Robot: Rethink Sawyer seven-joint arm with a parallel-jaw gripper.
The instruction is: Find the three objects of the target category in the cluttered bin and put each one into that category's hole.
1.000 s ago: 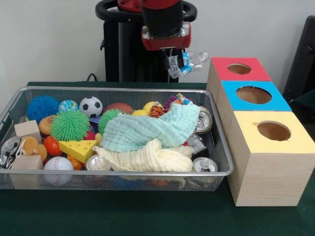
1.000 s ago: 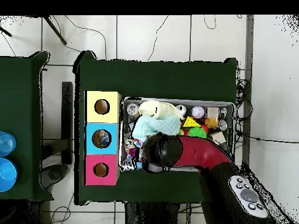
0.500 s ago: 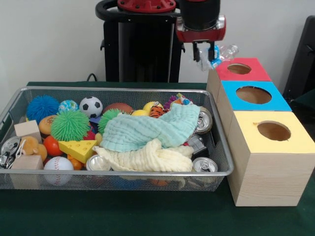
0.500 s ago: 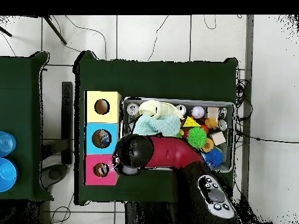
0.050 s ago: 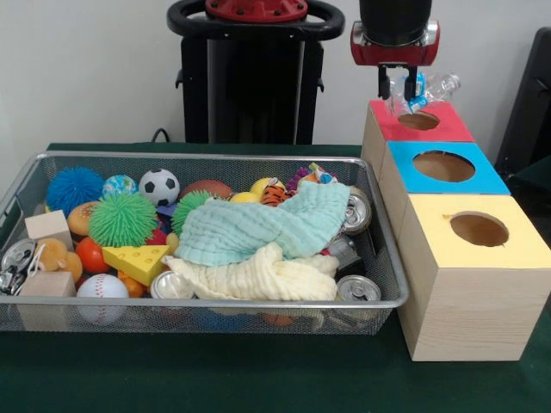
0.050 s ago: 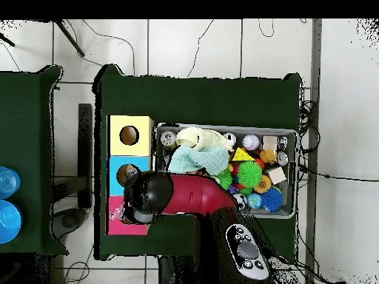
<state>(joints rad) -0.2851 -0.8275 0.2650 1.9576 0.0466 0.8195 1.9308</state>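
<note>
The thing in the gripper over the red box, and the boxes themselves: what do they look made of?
The crumpled bottle looks like thin clear plastic: see-through, glinting, with a blue label. The gripper holds it. The red box shows pale wood-grain sides, probably wood or laminate, under a matte coloured top.

Three pale wooden boxes beside the grey wire-mesh bin (image 5: pixel 379 303): red-topped box (image 5: pixel 430 129), blue-topped box (image 5: pixel 482 176), yellow-topped box (image 5: pixel 516 245). Inside the bin: mint-green muslin cloth (image 5: pixel 258 225), cream cloth (image 5: pixel 258 277), black-and-white soccer ball (image 5: pixel 158 186), yellow holed cheese wedge (image 5: pixel 138 260).

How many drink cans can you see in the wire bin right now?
4: one at the bin's left end, one by the baseball, one front right, one behind the green cloth. Cloths may hide more.
</note>
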